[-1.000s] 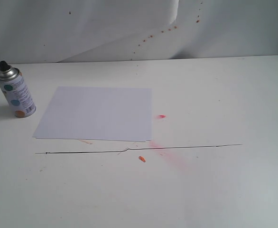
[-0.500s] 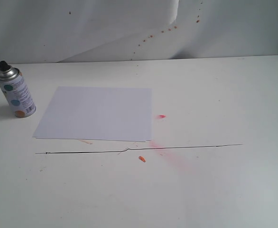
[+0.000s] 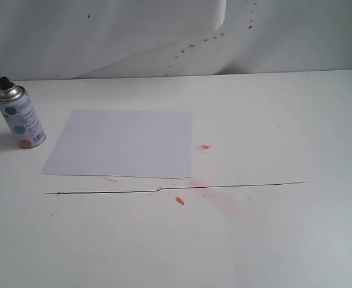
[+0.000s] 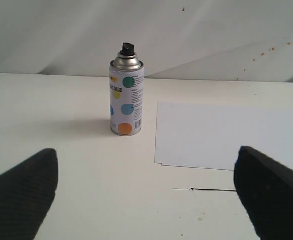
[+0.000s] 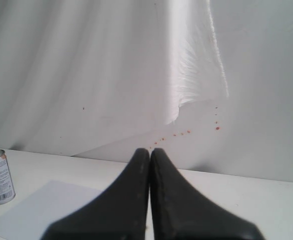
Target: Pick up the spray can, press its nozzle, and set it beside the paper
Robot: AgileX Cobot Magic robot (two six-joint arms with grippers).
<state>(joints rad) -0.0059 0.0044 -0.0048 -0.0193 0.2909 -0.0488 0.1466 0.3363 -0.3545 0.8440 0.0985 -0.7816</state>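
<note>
A white table [image 3: 296, 120], marked with a thin black line [image 3: 224, 186] and a pink smear [image 3: 221, 203], meets a creased white backdrop [image 3: 104, 36] at its far edge.

I see the spray can [image 3: 20, 119] upright on the tabletop [image 3: 272, 120], just left of the flat paper [image 3: 123, 143].

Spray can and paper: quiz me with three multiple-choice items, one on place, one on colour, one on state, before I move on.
1. In the exterior view, the spray can stands: A) on the paper; B) left of it, apart; C) right of it.
2. The nozzle is: A) black; B) red; C) white.
3. The left pincer is: A) shut on the can; B) open and empty; C) shut and empty.
Answers: B, bare table shows between can and paper; A, it shows black atop the can; B, its fingers stand wide apart, short of the can.
</note>
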